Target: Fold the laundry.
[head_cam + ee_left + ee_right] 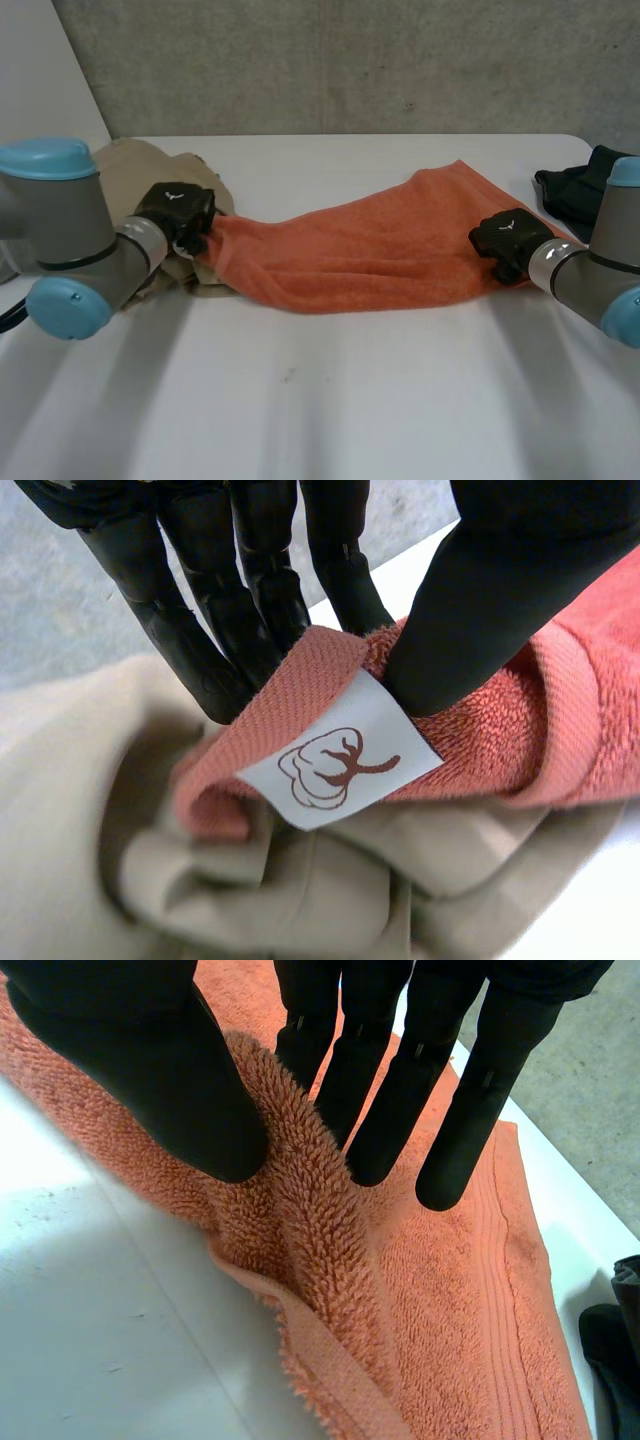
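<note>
Looking at this one, the orange towel [350, 255] is stretched out across the back half of the tabletop [330, 400], sagging a bit in the middle between the two arms. The left robot hand [178, 212] has its thumb and fingers pinched on the towel's left end, right at the hemmed edge where the white label [340, 765] is sewn, and that end sits on top of a crumpled beige garment [130, 165]. The right robot hand [510, 238] is clamped on the other end, squeezing a raised ridge of terry between thumb and fingers near the front edge. A dark garment [575, 185] lies just beyond it by the far right corner. My guess is that this thing is light, thick and totally floppy, so it'll drape and bunch wherever it isn't held. The terry grips well, so slipping shouldn't be an issue. I'd say the corners or the flat woven hem are the spots to grab, since a mid-edge pinch just makes lumps.
</note>
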`<state>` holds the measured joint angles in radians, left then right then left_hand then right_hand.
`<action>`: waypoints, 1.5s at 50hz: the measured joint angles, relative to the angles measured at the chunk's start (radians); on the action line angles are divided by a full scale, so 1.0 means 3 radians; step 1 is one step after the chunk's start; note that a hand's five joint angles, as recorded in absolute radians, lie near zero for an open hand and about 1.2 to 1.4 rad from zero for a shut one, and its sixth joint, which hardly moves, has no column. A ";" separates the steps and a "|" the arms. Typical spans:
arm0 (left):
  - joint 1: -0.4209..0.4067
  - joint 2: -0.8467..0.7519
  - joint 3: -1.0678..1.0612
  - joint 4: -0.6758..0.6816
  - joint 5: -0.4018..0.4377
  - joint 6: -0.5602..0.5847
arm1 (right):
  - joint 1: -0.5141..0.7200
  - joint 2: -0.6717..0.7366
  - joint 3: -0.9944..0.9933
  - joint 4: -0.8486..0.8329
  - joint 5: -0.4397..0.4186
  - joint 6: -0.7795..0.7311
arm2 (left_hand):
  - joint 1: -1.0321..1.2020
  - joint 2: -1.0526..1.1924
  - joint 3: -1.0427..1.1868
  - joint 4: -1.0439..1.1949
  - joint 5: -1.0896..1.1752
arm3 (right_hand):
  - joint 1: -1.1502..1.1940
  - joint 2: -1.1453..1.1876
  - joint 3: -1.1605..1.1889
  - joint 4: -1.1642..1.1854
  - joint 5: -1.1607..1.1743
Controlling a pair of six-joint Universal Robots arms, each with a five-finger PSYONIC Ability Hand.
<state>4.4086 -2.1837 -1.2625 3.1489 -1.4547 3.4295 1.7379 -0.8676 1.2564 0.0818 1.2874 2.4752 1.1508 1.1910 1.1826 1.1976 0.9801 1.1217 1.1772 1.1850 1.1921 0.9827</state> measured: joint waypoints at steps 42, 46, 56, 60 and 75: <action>0.0538 -0.0843 0.1024 -0.0227 0.0602 0.1208 | 0.0028 0.0014 0.0087 -0.0027 -0.0060 0.0042 | -0.3210 -0.3293 -0.3252 -0.3328 -0.3102 | -0.0001 0.0000 0.0000 0.0001 0.0000; 0.0567 -0.1131 0.1265 -0.0287 0.0536 0.1384 | 0.0017 0.0016 0.0094 -0.0028 -0.0057 0.0032 | -0.1482 -0.1739 -0.1740 -0.1834 -0.1703 | -0.0001 0.0000 0.0000 0.0001 0.0000; 0.0708 -0.0634 0.1237 0.0194 0.0075 0.1060 | -0.0013 0.0026 0.0097 -0.0032 -0.0057 0.0016 | -0.0097 0.0005 -0.0135 -0.0111 -0.0129 | -0.0001 0.0000 0.0000 0.0001 0.0000; 0.0931 -0.0239 0.1198 0.0645 -0.0006 0.0806 | 0.0000 0.0035 0.0099 -0.0031 -0.0057 0.0012 | -0.0047 0.0005 -0.0135 -0.0110 -0.0059 | -0.0001 0.0000 0.0000 0.0001 0.0000; 0.1485 -0.0644 0.2099 0.0535 0.0153 0.1275 | 0.0093 0.0014 0.0140 -0.0023 -0.0044 0.0007 | -0.0047 0.0041 -0.0051 -0.0026 -0.0017 | -0.0001 0.0000 0.0000 0.0001 0.0000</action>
<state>4.8540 -2.3770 -0.6327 3.3093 -1.4086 3.8120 1.7658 -0.8636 1.2985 0.0748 1.2743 2.4773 1.1365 1.2033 1.1671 1.1898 0.9751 1.1214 1.1772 1.1850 1.1923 0.9827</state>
